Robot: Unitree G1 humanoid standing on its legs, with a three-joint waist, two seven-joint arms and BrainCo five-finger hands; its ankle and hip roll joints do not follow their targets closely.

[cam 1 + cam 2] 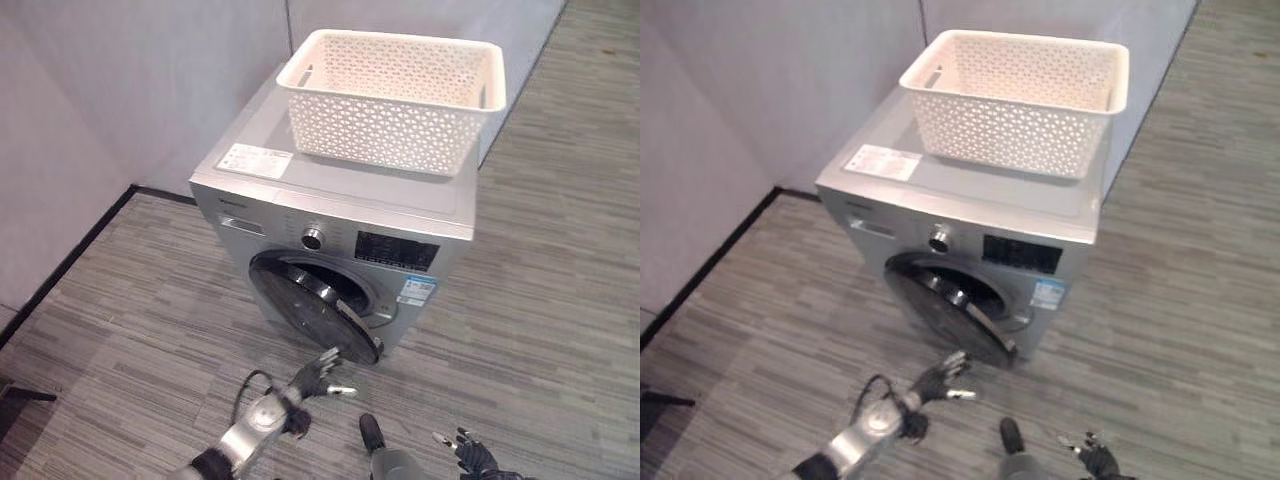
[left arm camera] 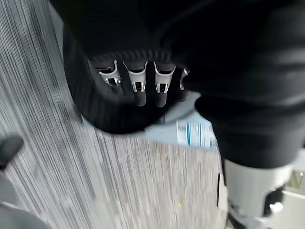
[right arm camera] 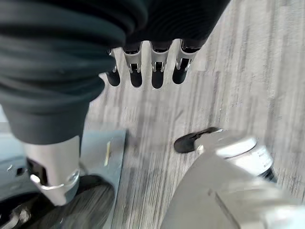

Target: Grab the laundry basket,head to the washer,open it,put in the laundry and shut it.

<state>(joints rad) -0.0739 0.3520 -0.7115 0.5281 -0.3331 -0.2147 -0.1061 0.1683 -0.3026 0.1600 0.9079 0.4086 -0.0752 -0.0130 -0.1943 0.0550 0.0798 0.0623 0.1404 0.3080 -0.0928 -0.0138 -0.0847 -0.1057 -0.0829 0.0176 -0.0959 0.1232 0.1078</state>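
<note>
White plastic laundry basket (image 1: 395, 98) sits on top of the washer (image 1: 340, 215). From the head, the ajar door (image 1: 315, 310) lies just ahead of the left hand (image 1: 322, 374), fingers loosely spread; the right hand (image 1: 470, 452) hangs farther off. Both wrist views show relaxed, empty fingers.

Laundry basket (image 1: 395, 95) interior: empty. Washer (image 1: 340, 215) drum partly hidden behind the part-open door (image 1: 312, 308). Right hand (image 1: 472, 452) cut by the bottom edge. Control panel print too small to read.
</note>
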